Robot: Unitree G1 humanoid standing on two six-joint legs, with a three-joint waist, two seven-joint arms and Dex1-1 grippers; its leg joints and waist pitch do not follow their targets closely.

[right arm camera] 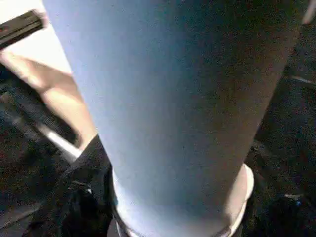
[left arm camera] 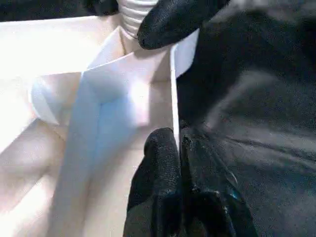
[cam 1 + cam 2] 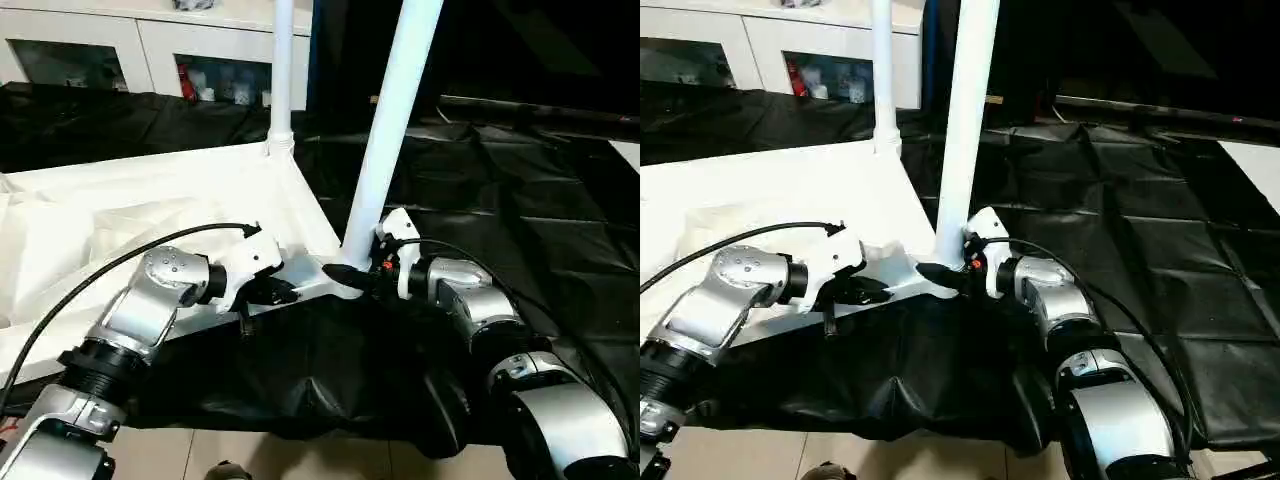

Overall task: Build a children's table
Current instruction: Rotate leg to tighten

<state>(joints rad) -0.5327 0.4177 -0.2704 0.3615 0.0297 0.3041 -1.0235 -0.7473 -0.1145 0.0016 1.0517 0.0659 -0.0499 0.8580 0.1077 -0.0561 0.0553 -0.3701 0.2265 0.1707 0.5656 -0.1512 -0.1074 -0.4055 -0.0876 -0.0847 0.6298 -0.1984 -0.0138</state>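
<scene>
Right gripper (image 3: 352, 277) fingers apparently around near leg (image 3: 392, 130) base, left gripper (image 3: 283, 292) fingers clamped on tabletop rim (image 2: 173, 94).

Camera layout: head stereo pair, two wrist cameras.
Both eyes look forward and down, sharing the near table leg (image 3: 385, 150); wrist cameras sit close along their fingers (image 2: 163, 163).

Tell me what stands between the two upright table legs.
Between the near leg and the far leg runs the tabletop side rim, bare white plastic with nothing on it, seen in the left eye view.
</scene>
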